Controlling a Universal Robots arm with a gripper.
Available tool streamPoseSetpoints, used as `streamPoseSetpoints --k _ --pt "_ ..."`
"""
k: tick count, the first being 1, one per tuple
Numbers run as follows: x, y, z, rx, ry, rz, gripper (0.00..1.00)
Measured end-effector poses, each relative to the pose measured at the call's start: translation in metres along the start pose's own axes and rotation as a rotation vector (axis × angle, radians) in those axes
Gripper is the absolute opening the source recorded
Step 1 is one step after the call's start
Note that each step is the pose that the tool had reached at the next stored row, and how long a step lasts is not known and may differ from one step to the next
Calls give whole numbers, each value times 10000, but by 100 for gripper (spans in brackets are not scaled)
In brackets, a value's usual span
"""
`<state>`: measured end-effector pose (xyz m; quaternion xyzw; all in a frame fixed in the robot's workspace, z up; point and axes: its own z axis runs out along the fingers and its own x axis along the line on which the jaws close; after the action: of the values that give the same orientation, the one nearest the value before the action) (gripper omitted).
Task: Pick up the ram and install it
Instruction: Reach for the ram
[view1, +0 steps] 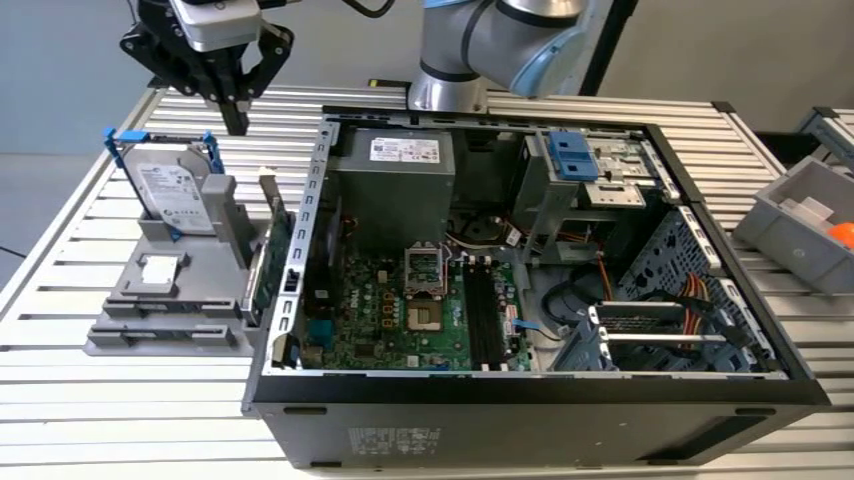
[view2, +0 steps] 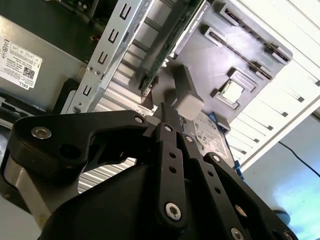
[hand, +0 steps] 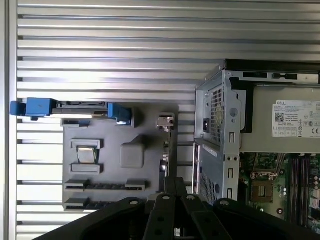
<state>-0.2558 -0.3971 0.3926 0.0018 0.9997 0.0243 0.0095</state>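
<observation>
My gripper (view1: 236, 122) hangs closed, empty, over the grey holder (view1: 127, 300); pick-up not yet begun. Gripping the ram needs fingers parted.

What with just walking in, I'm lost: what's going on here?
The arm's gripper hangs shut, apparently holding nothing, above the grey holder. The holder carries a hard drive and a green card and stands beside the open PC case. The motherboard's long black slots look empty, so the ram seems not yet installed.
</observation>
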Motion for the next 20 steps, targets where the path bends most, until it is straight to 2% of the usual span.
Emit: streamPoseSetpoints --k 20 --pt "176 0 -3 0 23 -3 0"
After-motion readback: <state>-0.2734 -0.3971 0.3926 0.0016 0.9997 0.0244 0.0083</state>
